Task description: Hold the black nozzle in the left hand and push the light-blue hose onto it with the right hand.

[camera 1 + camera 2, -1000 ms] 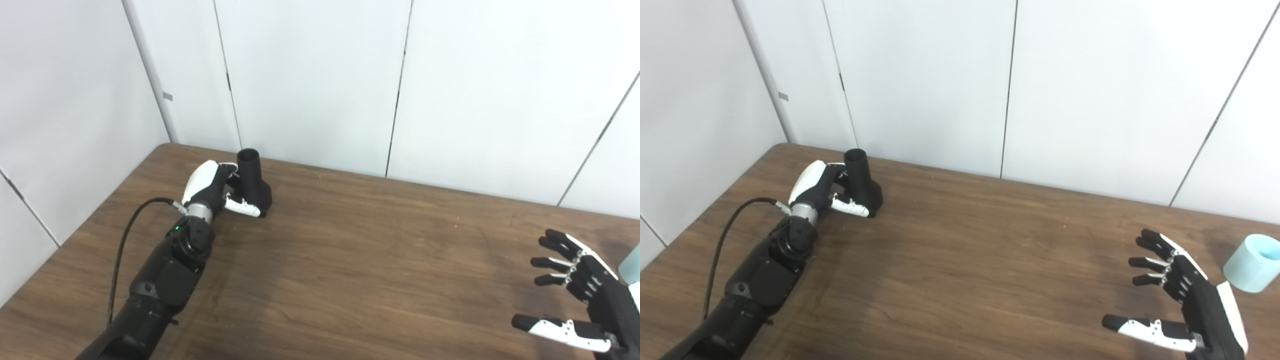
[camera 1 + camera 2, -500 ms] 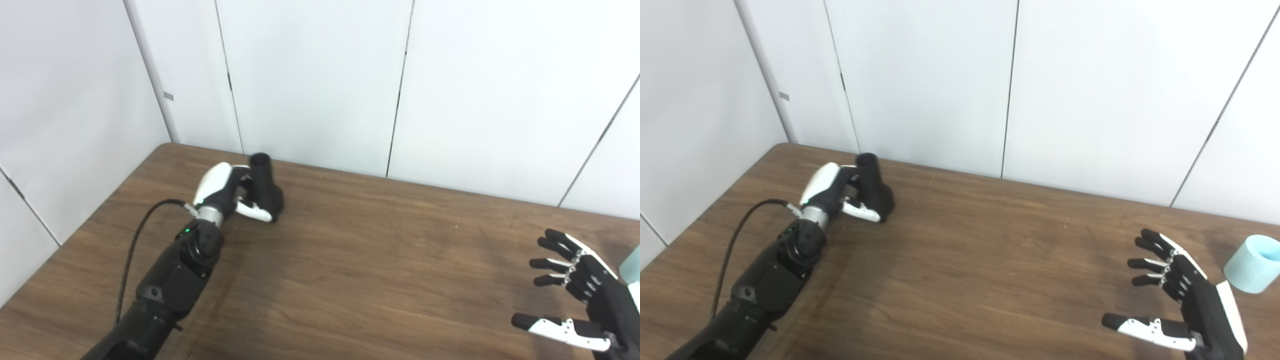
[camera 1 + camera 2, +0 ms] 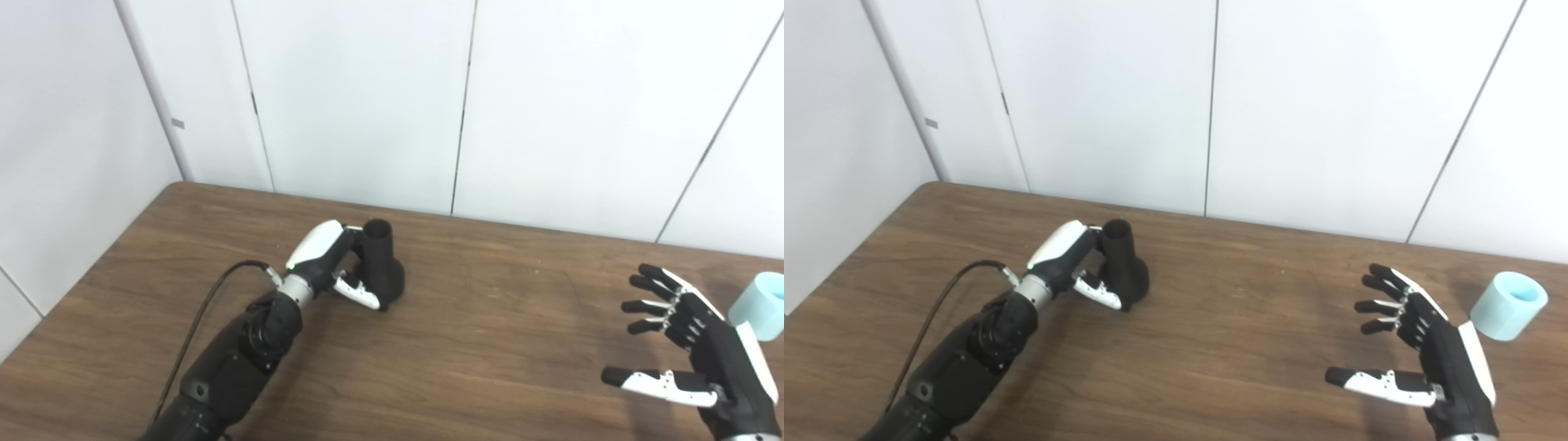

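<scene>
Left hand (image 3: 1072,263) is wrapped around the black nozzle (image 3: 1124,267), with the thumb crossing the flared base at the front and the other fingers reaching behind the narrow neck; the nozzle stands nearly upright with its open mouth at the top, and its wide base appears to meet the wooden table (image 3: 1225,343), though whether it rests there or is raised a little cannot be told. That arm comes in from the lower left and stretches diagonally toward the far middle of the table, with a black cable (image 3: 940,300) looping off the wrist on its outer side. Right hand (image 3: 1427,361) holds nothing: its fingers are spread and slightly curled, the thumb points left, the palm is turned toward the centre, and it hovers over the near right part of the table. Just beyond and to the right of it is the light-blue hose (image 3: 1510,305), a short pale cylinder standing upright with its open end facing up, close to the right edge of the picture and apart from the hand. Between the two hands the table is bare wood, a broad stretch. White wall panels (image 3: 1304,110) rise directly behind the table's far edge, and the nozzle sits near that edge.
</scene>
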Robot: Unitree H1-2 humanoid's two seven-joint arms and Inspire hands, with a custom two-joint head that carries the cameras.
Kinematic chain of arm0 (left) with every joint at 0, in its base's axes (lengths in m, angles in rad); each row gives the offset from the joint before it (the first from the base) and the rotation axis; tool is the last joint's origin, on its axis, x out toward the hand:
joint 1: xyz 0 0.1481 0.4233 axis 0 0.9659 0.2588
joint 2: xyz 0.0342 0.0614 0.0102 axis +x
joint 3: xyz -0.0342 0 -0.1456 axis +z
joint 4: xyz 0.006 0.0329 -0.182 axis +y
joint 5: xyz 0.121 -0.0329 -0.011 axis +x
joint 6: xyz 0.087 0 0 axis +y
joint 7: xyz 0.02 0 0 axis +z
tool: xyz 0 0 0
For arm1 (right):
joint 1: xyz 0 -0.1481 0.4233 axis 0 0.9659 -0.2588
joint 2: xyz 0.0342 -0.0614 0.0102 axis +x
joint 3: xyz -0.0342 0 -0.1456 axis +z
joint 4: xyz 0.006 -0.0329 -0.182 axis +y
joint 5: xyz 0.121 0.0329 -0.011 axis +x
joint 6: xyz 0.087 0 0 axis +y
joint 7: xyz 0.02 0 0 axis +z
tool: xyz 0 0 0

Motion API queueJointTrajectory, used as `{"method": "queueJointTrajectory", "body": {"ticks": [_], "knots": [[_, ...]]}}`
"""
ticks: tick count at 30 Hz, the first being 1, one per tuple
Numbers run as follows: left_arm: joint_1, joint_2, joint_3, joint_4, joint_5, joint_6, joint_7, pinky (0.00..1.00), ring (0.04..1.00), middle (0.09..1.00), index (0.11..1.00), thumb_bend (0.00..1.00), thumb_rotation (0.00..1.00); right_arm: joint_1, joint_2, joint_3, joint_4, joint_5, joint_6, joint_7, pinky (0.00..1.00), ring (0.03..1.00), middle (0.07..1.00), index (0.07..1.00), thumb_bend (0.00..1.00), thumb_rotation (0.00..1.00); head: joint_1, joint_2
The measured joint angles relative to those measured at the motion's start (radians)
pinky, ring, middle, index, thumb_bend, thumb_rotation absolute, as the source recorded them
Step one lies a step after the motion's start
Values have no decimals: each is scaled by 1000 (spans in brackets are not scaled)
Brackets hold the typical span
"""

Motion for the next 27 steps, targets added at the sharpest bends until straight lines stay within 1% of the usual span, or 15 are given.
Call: {"method": "queueJointTrajectory", "body": {"ticks": [5,8,10,12,13,15,18,21,23,27], "knots": [[-3,-36,-33,-3,2,-33,-7,1000,616,468,495,526,0,0,10,6,-81,-53,93,-15,566,681,789,819,763,90,-40,9],[-5,-62,-54,-7,5,-41,-8,1000,615,464,496,526,0,-2,23,15,-94,-78,123,-20,558,677,786,818,765,97,-64,14],[-5,-77,-72,-15,7,-45,-13,1000,614,473,492,526,0,-2,28,17,-94,-85,127,-24,551,675,785,817,767,103,-84,17],[-8,-89,-85,-16,8,-52,-17,1000,613,479,489,526,0,-3,29,18,-94,-86,127,-30,549,674,785,817,767,108,-89,18],[-9,-93,-90,-16,9,-57,-23,1000,612,485,486,526,0,-4,29,17,-94,-86,126,-31,547,673,784,817,768,115,-106,21],[-13,-95,-106,-16,14,-79,-37,1000,610,487,485,526,0,-4,29,18,-93,-86,124,-32,545,672,784,816,766,122,-114,23],[-18,-102,-120,-16,21,-91,-49,1000,606,483,488,526,0,-7,29,20,-91,-86,122,-34,544,671,783,816,763,115,-136,29],[-21,-106,-130,-22,23,-100,-68,1000,601,472,494,526,0,-12,31,22,-91,-86,121,-37,543,670,783,816,754,115,-149,34],[-21,-108,-137,-30,23,-102,-80,1000,600,470,495,526,0,-13,33,24,-91,-87,118,-38,536,670,783,816,745,132,-156,37],[-21,-120,-148,-33,23,-110,-91,1000,600,468,496,526,0,-14,35,28,-90,-90,108,-39,523,670,783,817,736,148,-157,37]]}}
